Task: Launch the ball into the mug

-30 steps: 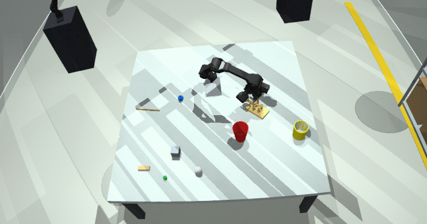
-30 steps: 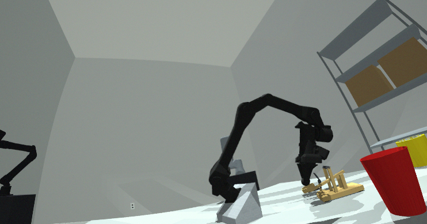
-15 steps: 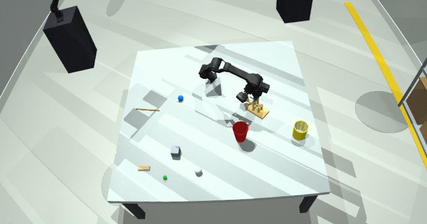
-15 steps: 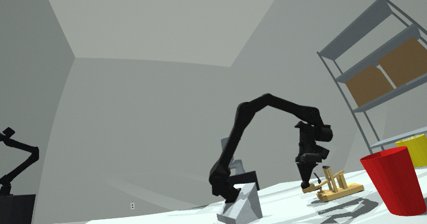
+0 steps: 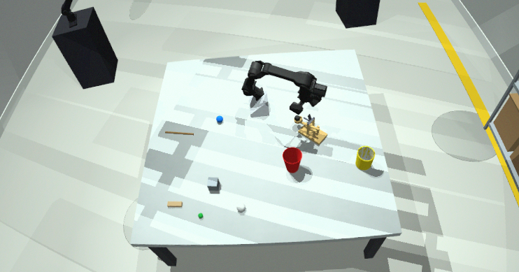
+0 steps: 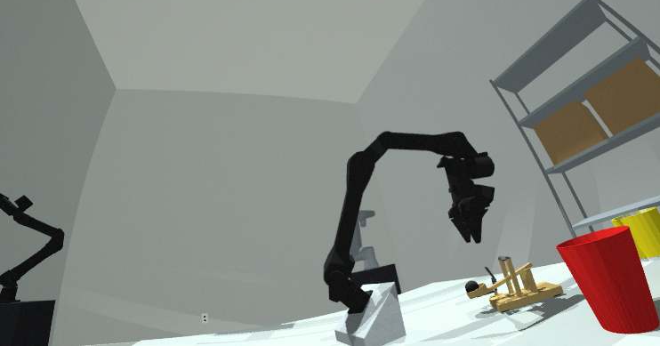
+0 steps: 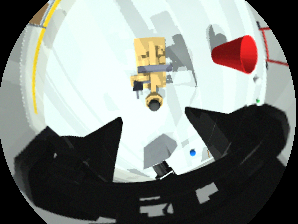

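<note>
The black ball (image 5: 297, 117) (image 6: 471, 286) (image 7: 154, 105) sits in the cup of the wooden catapult (image 5: 315, 136) (image 6: 526, 299) (image 7: 150, 46). The throwing arm slopes down to this cup. The catapult's other end points to the lower right in the top view; its exact aim cannot be told. A dark lever (image 6: 491, 277) stands beside the frame. My gripper (image 6: 473, 241) (image 7: 154, 114) is open and empty, above the cup end and apart from the ball. The yellow mug (image 5: 364, 160) (image 6: 641, 235) stands upright near the table's right edge, outside the wrist view.
A red cup (image 5: 292, 161) (image 6: 609, 278) (image 7: 232, 54) stands near the catapult. A blue ball (image 5: 219, 118) (image 7: 193, 152) and a thin stick (image 5: 179, 133) lie left. A grey cube (image 5: 212, 182), wooden block (image 5: 174, 203), green ball (image 5: 200, 215) and white ball (image 5: 240, 208) are toward the front.
</note>
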Available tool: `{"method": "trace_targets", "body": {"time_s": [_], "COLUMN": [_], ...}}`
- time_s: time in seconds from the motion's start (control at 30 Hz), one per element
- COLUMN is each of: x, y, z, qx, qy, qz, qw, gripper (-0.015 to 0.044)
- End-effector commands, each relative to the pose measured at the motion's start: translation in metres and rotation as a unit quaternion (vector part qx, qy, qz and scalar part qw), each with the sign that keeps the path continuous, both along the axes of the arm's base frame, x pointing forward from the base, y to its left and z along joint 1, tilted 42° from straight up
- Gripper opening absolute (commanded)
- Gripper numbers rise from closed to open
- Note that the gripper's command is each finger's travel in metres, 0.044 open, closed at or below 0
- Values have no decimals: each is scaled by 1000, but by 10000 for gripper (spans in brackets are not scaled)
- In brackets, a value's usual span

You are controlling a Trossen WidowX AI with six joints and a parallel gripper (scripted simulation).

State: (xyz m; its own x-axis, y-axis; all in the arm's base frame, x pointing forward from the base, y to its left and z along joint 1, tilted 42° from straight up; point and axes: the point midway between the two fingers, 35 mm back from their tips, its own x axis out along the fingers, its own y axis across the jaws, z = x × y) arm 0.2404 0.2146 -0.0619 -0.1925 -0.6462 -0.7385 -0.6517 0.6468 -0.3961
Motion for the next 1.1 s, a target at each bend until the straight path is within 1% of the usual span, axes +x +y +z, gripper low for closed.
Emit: {"method": "trace_targets", "body": {"time_s": [0.0, 0.27, 0.5, 0.93, 1.07], "x": [21, 71, 119, 212, 221], "y": [15, 56, 93, 158, 164], "z": [-18, -46, -57, -47, -44], "qx": [45, 148, 220, 309, 315], "qy": [-20, -79, -141, -275, -291], "qz": [25, 90, 152, 264, 276], "qw": [998, 982, 953, 871, 860], "gripper": [440, 440, 440, 440, 440]}}
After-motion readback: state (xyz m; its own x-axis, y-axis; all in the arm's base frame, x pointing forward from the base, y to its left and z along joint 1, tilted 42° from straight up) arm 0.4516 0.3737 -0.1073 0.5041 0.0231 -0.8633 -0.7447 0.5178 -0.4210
